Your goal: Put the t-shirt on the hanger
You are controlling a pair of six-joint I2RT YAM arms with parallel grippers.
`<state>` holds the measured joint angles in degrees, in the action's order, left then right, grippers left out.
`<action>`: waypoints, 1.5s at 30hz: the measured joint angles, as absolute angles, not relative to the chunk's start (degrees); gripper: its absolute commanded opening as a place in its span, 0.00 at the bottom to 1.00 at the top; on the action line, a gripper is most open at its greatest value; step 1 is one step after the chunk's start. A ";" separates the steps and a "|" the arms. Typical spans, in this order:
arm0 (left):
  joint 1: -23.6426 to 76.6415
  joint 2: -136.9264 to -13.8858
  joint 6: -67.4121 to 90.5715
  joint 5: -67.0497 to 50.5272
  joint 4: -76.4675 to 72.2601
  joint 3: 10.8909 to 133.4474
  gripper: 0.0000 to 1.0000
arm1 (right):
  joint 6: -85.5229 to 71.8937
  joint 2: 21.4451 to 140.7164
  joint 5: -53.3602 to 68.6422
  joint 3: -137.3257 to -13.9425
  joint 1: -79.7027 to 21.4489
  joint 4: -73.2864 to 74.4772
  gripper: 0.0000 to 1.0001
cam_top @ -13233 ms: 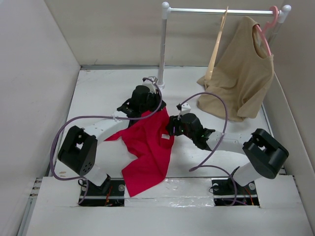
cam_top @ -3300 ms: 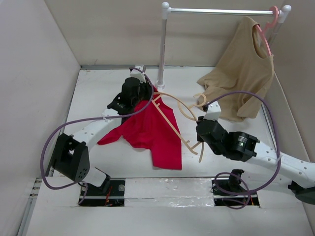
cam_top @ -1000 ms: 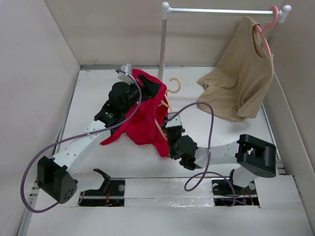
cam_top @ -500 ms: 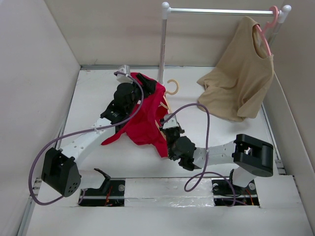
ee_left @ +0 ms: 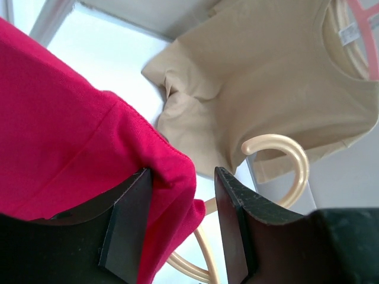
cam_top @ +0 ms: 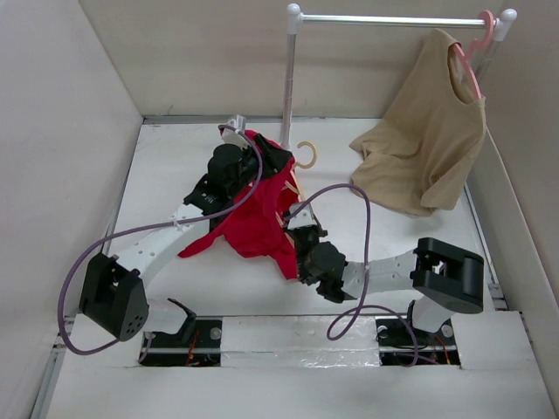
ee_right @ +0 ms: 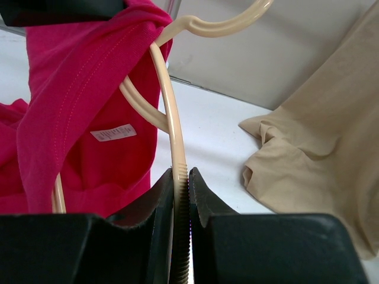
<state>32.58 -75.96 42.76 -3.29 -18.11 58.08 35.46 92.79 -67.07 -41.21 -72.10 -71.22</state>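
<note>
Red cloth, top view: the t-shirt (cam_top: 255, 216) is being held up in a bunch just below and left of the hook of the hanger (cam_top: 312, 152), its lower part trailing onto the table (cam_top: 175, 157).
Left arm, top view: the arm is being stretched in a long arc from its base, and the left gripper (cam_top: 265, 160) is being carried just left of the hook, at the top of the cloth.
Right arm, top view: the arm is being folded low, and the right gripper (cam_top: 301, 249) is being pointed up under the cloth, well below the hook.
Bystanders, top view: a tan shirt (cam_top: 428, 131) is being carried by a pink hanger (cam_top: 476, 52), well to the right of the hook.
Left fingers, left wrist view: the fingers (ee_left: 127, 219) are being held parted. The t-shirt (ee_left: 59, 130) hem is lying in the gap against one finger, so no pinch is being shown. The hanger (ee_left: 296, 155) hook is being seen just beyond the tips.
Right fingers, right wrist view: the right gripper (ee_right: 180, 198) is being clenched on a bar of the hanger (ee_right: 167, 106), below the hook. The t-shirt (ee_right: 71, 83) is being draped over the frame left of that bar.
Step, judged: the neck opening is being worked over one shoulder of the frame.
Doing it well, judged: the hanger should be held steady while the collar is being drawn down past the hook, with one layer only being caught.
</note>
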 measured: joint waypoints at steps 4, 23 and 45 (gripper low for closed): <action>33.34 -78.81 42.96 -4.21 -17.65 58.89 0.43 | 35.90 93.17 -67.53 -41.21 -71.94 -71.09 0.00; 39.44 -81.93 45.98 9.08 -27.03 57.47 0.00 | 38.33 93.51 -69.41 -43.18 -71.02 -71.29 0.00; 41.89 -69.43 43.77 12.29 -33.71 47.05 0.00 | 20.91 83.09 -61.39 -36.29 -72.10 -71.44 0.51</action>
